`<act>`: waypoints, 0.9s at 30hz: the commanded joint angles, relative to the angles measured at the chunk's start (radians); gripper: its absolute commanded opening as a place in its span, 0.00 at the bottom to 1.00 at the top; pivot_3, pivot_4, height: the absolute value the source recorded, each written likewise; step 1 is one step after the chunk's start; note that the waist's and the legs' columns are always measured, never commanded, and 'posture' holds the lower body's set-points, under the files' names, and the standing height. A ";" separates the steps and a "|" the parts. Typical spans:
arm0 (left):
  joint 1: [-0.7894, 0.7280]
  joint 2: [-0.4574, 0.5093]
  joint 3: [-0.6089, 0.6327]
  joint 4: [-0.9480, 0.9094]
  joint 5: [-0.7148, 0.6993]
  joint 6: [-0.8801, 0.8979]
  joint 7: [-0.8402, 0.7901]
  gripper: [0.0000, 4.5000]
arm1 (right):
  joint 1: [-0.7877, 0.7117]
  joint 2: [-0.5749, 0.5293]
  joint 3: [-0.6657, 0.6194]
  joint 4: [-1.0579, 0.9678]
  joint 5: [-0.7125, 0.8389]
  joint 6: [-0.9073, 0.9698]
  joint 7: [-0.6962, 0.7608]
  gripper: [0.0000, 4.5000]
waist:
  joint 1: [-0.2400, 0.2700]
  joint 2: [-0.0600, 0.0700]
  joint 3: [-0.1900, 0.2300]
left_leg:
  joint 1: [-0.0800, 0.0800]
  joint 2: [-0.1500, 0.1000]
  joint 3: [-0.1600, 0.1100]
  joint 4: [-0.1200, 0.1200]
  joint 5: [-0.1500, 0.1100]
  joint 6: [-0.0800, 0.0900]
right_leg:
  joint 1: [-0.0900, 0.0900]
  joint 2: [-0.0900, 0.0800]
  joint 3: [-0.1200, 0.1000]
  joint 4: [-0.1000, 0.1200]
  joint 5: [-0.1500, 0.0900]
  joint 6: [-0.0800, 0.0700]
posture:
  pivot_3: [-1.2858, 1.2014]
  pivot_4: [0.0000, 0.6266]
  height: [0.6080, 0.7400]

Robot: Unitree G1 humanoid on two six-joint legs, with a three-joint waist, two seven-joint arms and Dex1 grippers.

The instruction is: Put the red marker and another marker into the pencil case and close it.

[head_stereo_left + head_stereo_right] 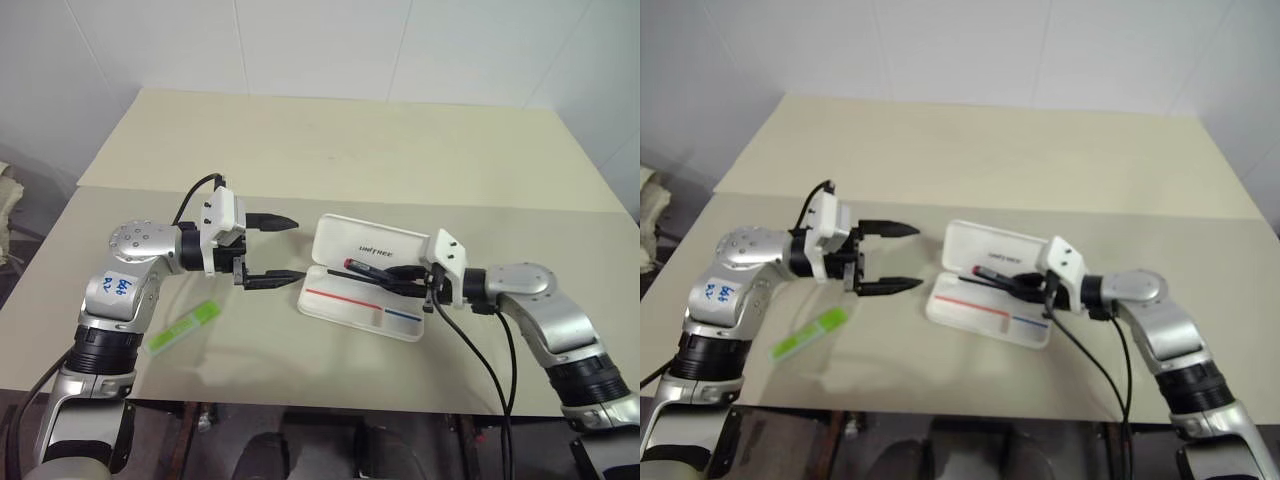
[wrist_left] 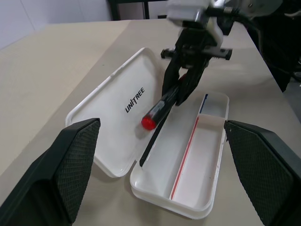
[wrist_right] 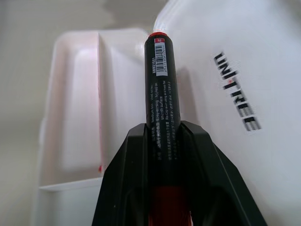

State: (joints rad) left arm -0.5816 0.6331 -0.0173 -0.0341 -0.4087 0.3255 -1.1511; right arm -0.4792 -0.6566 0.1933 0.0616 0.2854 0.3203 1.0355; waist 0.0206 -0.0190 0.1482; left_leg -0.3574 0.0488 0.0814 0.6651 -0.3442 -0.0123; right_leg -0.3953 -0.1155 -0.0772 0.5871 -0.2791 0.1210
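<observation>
Beige table, white wall behind. R gripper clamped on red marker, tip over open pencil case near hinge. L gripper jaws wide apart, empty, beside case. Green marker lies on table, well apart. Risk: marker sits over lid edge; release here could drop it onto lid, not tray.

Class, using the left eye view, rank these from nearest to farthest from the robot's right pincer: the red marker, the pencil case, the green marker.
1. The red marker, clamped in the right pincer itself, above the case.
2. The pencil case, lying open right beneath that pincer.
3. The green marker, far across the table, near the left arm.
</observation>
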 commanded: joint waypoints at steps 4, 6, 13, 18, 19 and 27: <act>0.010 0.012 0.018 -0.049 -0.010 -0.009 0.013 1.00 | -0.031 0.040 0.024 0.049 -0.051 -0.049 0.035 0.14 | 0.001 0.001 0.000 | 0.000 0.000 0.000 0.000 0.000 0.000 | 0.000 0.000 0.000 0.000 0.000 0.000 | 0.52 0.24 1.00; 0.012 0.013 0.018 -0.051 -0.010 -0.008 0.015 1.00 | -0.028 0.044 0.029 0.052 -0.063 -0.058 0.039 0.14 | 0.001 0.001 0.000 | 0.000 0.000 0.000 0.001 0.000 0.000 | 0.000 0.000 0.000 0.000 0.000 0.000 | 0.52 0.24 1.00; 0.026 0.017 0.021 -0.068 -0.013 -0.001 0.024 1.00 | -0.015 0.051 -0.008 0.007 -0.040 -0.028 0.034 0.70 | -0.004 0.000 0.000 | 0.001 0.001 0.001 0.001 0.000 -0.001 | 0.001 0.000 0.000 0.001 0.000 0.000 | 0.52 0.24 1.00; 0.035 0.012 0.016 -0.079 -0.015 0.001 0.032 1.00 | -0.002 0.055 -0.065 -0.086 0.025 0.029 0.013 0.94 | -0.009 0.000 0.000 | 0.002 0.001 0.001 0.001 0.000 -0.001 | 0.000 0.000 0.000 0.002 0.000 0.000 | 0.52 0.24 1.00; 0.038 0.011 0.016 -0.081 -0.016 0.002 0.034 1.00 | 0.004 0.054 -0.077 -0.114 0.042 0.048 0.009 0.94 | -0.008 0.000 0.000 | 0.002 0.001 0.001 0.001 0.000 -0.001 | 0.000 0.000 0.000 0.002 0.000 0.000 | 0.52 0.24 1.00; 0.114 0.016 0.058 -0.112 -0.013 0.005 0.097 1.00 | 0.103 0.034 -0.202 -0.383 0.240 0.225 -0.027 0.94 | 0.002 0.001 0.000 | 0.001 0.001 0.001 0.001 -0.004 -0.002 | 0.000 0.000 -0.001 0.001 0.000 0.000 | 0.52 0.24 1.00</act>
State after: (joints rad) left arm -0.4802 0.6399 -0.0007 -0.1103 -0.4096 0.3339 -1.0773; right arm -0.3812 -0.6063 0.0432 -0.2480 0.4664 0.5158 1.0180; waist 0.0228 -0.0183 0.1486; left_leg -0.3564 0.0500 0.0827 0.6657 -0.3484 -0.0140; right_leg -0.3958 -0.1158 -0.0787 0.5883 -0.2791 0.1210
